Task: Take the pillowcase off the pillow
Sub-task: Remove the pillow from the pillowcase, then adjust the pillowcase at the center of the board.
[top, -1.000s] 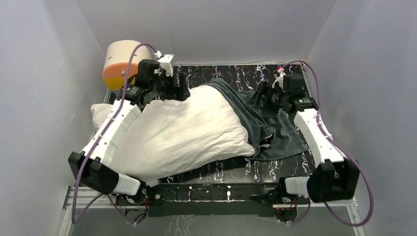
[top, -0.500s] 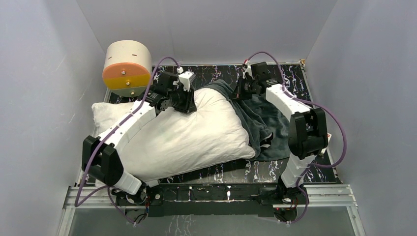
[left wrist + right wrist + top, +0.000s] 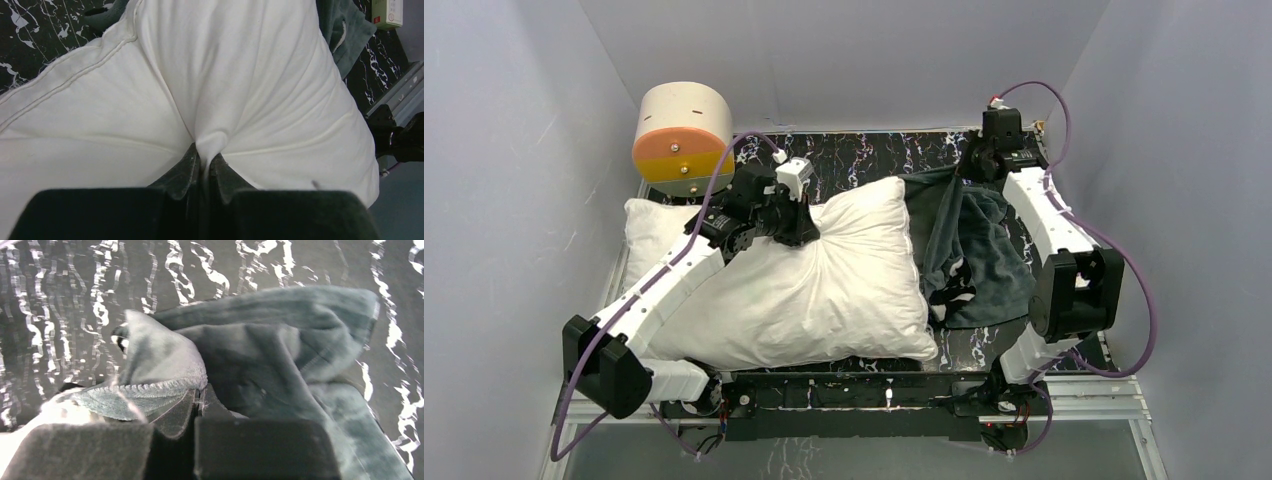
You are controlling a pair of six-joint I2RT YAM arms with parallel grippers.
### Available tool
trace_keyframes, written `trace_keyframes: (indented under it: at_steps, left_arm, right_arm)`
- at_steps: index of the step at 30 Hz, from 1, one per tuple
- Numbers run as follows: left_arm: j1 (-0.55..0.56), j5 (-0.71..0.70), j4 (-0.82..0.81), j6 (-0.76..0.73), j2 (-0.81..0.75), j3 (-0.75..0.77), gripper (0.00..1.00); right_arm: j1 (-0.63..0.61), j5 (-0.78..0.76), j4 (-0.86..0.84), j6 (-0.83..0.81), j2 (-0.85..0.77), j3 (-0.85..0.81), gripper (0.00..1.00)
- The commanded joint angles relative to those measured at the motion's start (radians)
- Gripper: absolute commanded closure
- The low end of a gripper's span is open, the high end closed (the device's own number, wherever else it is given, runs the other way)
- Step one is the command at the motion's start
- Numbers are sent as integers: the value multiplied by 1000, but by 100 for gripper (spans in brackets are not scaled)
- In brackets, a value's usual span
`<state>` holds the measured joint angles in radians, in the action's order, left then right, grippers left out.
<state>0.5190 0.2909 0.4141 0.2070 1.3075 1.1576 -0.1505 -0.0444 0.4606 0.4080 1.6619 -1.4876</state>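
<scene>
The white pillow (image 3: 804, 290) lies across the left and middle of the table. My left gripper (image 3: 809, 228) presses into its far edge and is shut on a pinched fold of the pillow (image 3: 250, 75), which the left wrist view shows between the fingers (image 3: 187, 167). The dark grey-green pillowcase (image 3: 979, 260) hangs crumpled beside the pillow's right end, with a bit of zebra stripe showing. My right gripper (image 3: 969, 172) is raised near the far right corner. It is shut on the plush hem of the pillowcase (image 3: 260, 350), clamped at the right gripper's tips (image 3: 198, 390).
A cream-and-orange cylinder (image 3: 682, 130) stands at the far left corner, just behind the left wrist. The black marbled table (image 3: 864, 150) is closed in by grey walls on three sides. A metal rail (image 3: 864, 395) runs along the near edge.
Both grippers went from open to shut. The left one took hold of the pillow. The right one pulled the pillowcase toward the far right corner, away from the pillow.
</scene>
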Motion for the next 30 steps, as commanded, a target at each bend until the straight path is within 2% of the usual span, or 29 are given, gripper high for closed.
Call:
trace_keyframes:
  at_steps: [1,4,5,7,10,13,15,17,21,24,26,30]
  left_arm:
    - [-17,-86,104,27,-72,1,100]
    - [-18,-105,97,39,-99,40,100]
    - [-18,-119,98,46,-105,56,100]
    - [-18,-154,98,63,-116,93,100]
    - [-22,-191,89,82,-130,145,100]
    - [-23,-230,88,95,-135,188,100]
    - [-24,-260,89,98,-139,214,100]
    - [-24,-294,93,95,-144,234,100]
    - [-23,-333,117,83,-144,265,100]
    - [-23,-348,122,84,-161,258,100]
    - [-23,-358,125,83,-170,256,100]
    - [-23,-359,130,82,-172,254,100]
  right_arm:
    - [20,-197,-15,-7,-97,73,100]
    - [25,-179,33,-34,-97,81,100]
    - [25,-112,49,-49,-99,87,100]
    - [22,60,66,-64,-113,126,93]
    - [9,273,32,-83,-156,263,87]
    - [-25,383,11,-88,-183,363,82]
    - [-73,378,-3,-87,-199,419,78]
    - [-128,358,-8,-91,-207,460,69]
    - [-204,302,-8,-77,-203,511,37]
    - [-250,234,-15,-61,-206,554,18]
    - [-264,188,-15,-40,-200,581,13]
    - [-277,-51,6,100,-137,610,16]
